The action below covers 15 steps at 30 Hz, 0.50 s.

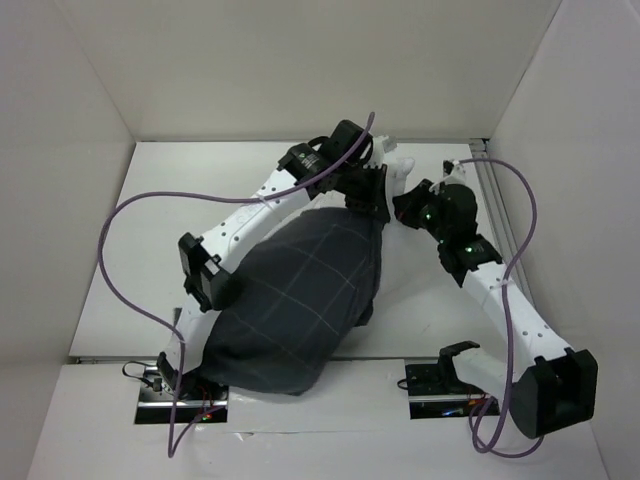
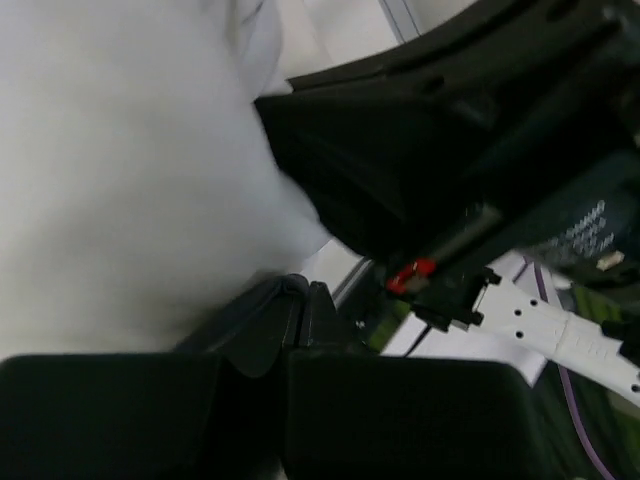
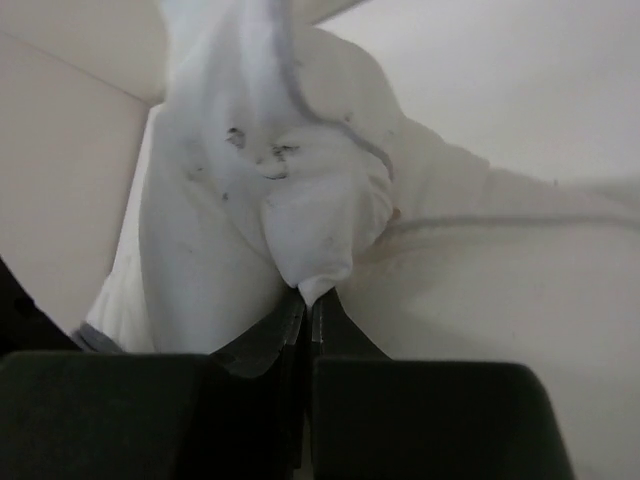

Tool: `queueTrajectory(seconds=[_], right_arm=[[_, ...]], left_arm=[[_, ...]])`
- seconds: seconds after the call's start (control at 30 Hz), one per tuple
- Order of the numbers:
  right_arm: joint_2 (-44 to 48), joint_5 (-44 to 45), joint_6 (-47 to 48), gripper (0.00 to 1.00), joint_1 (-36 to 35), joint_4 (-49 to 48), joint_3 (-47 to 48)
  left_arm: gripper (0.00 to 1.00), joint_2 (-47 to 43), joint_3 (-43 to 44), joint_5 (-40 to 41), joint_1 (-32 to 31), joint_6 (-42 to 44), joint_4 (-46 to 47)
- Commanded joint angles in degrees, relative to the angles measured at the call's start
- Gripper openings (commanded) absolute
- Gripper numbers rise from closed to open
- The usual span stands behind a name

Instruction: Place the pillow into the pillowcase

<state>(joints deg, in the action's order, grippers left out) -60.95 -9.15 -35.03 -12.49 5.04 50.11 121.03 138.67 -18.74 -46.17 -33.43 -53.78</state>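
Pillowcase (image 1: 290,300) lies slantwise on the table (image 1: 150,190), closed end toward 7 o'clock, mouth toward 1 o'clock. It bulges, but much of the white pillow (image 1: 397,160) is still outside, to the right of the mouth. Right gripper (image 3: 305,298): jaws pressed together, pinching a white corner of the pillow. Left gripper (image 2: 303,296): jaws pressed together, seemingly on a grey fold of the case hem; view blurred. Judgement: hold the hem firm and lifted, drive the corner toward 7 o'clock beneath it, and avoid dragging cloth back out on release.
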Motion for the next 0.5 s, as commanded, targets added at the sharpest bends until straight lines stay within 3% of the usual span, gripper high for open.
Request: queueTrajectory(seconds=[0.0, 0.23, 0.47], right_arm=[[0.91, -4.06, -10.04, 0.0, -7.36, -2.05, -8.24], [10.05, 7.89, -12.17, 0.0, -9.57, 4.53, -9.52], [18.76, 20.21, -9.8, 0.0, -9.57, 22.79, -2.56]], left_arm=[[0.0, 4.21, 1.34, -8.25, 1.43, -4.55, 19.95], [0.0, 3.34, 0.2, -5.17, 8.28, -1.65, 14.76], [0.0, 1.49, 3.7, -3.85, 10.93, -0.76, 13.7]])
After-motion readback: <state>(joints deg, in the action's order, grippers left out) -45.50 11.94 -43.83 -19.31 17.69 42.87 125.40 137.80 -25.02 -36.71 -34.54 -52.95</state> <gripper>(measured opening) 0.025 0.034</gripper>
